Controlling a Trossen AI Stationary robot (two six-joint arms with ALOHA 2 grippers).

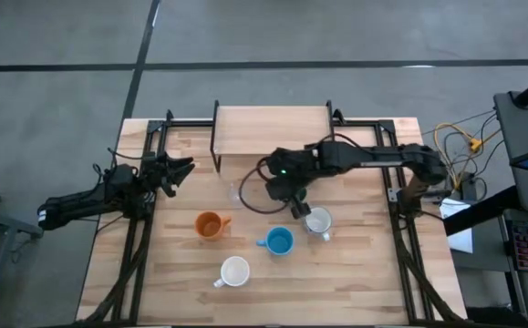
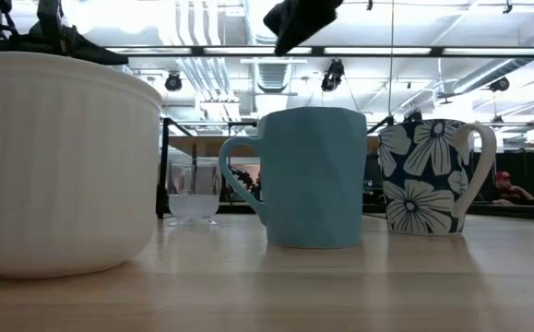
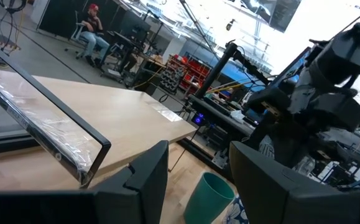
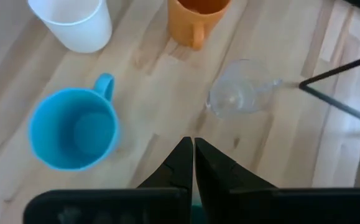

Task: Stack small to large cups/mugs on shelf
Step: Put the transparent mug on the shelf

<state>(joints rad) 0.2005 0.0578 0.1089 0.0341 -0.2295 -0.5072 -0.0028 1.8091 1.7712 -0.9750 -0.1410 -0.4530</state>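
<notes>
The shelf [image 1: 271, 123] stands at the table's far middle with nothing on its plank. On the table stand the clear glass [image 1: 238, 193], orange mug [image 1: 210, 225], light blue mug [image 1: 279, 241], white cup [image 1: 234, 271] and navy-and-white flowered mug [image 1: 318, 220]. The dark green cup [image 3: 209, 198] shows beside the flowered mug below my right arm, its base out of view. My right gripper [image 4: 192, 146] is shut and empty, hovering above the table between the glass [image 4: 235, 96] and the blue mug [image 4: 74, 127]. My left gripper [image 3: 198, 174] is open and empty at the table's left edge.
Black frame rails run along the table's left and right sides [image 1: 140, 237]. Cables and equipment sit beyond the right edge [image 1: 464, 146]. Bare wood lies in front of the shelf [image 1: 273, 169]. A person sits far off in the room [image 3: 92, 25].
</notes>
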